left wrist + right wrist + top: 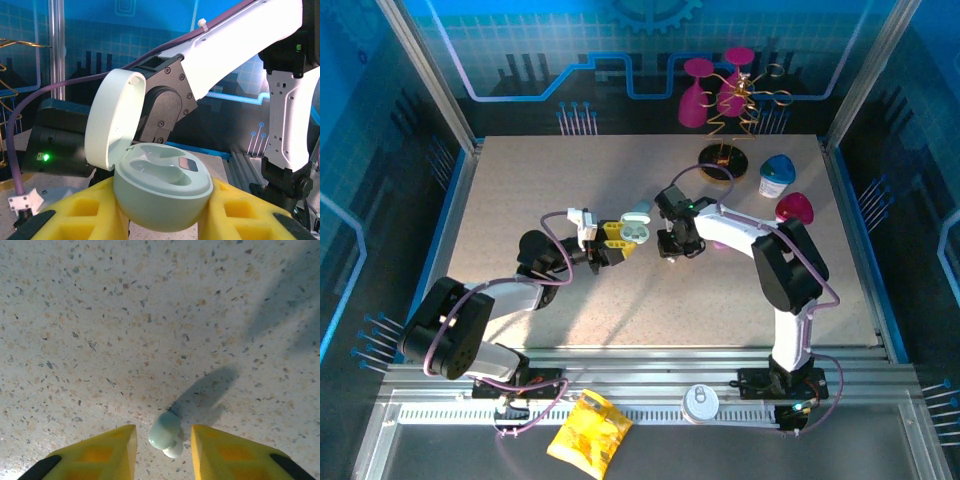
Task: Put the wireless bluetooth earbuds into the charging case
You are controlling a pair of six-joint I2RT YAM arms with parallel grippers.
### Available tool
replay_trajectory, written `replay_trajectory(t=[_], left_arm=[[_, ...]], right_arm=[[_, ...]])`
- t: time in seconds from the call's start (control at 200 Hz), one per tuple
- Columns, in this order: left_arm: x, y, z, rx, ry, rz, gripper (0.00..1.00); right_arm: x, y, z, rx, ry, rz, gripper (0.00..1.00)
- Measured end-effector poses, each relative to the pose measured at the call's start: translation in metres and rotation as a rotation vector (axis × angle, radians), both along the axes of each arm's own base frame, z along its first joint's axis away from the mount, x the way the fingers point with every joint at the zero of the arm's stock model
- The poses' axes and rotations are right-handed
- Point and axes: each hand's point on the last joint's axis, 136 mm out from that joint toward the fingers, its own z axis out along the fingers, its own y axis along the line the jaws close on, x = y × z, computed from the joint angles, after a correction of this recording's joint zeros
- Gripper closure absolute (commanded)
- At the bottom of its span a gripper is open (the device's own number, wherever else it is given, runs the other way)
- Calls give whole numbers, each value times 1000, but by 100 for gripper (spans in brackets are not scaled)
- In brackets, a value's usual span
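A speckled beige stone-look table (520,200) carried the whole scene. The white-and-black right arm (785,265) rose from its base at the near edge, folded at the elbow and reached left toward the table's middle, with its wrist turned straight down. The black-and-grey left arm (490,300) held its gripper higher, stretching from the near left corner up to the same middle area, so the two wrists stood near each other.

The left gripper (620,241) had its yellow foam-padded fingers (85,210) clamped on the sides of a pale green pebble-shaped charging case (160,202), held off the table. Its hinged lid (112,122) stood open and upright at the back, and the two moulded hollows (160,167) in its tray showed bare.

The right gripper (164,430) hung just above the tabletop with its yellow fingers (220,452) apart. Between them, resting on the table, lay a tiny pale blue-green wireless earbud (165,435). A sliver of table was visible on each side of it, so neither finger touched it.

At the far right of the table stood a small white tub with a blue lid (778,175). Just beside it was a closed magenta pebble-shaped case (795,208), whose contents could not be seen.
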Motion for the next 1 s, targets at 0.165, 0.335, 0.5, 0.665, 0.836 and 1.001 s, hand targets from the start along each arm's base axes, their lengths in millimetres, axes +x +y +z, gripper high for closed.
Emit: replay_trajectory(t=[0.165,0.335,0.5,0.665,0.836,1.001], left_arm=[[0,0,0,0,0,0,67],[0,0,0,0,0,0,67],[0,0,0,0,0,1,67],[0,0,0,0,0,1,67],[0,0,0,0,0,1,67],[0,0,0,0,0,1,67]], right_arm=[[1,3,-7,-9,13,4,71],[-1,1,-13,-20,30,4,73],[-3,0,-17,-29,44,4,79],[-2,0,-17,-29,43,4,83],[-3,2,-17,-19,43,7,83],[-13,5,-11,74,57,15,83]])
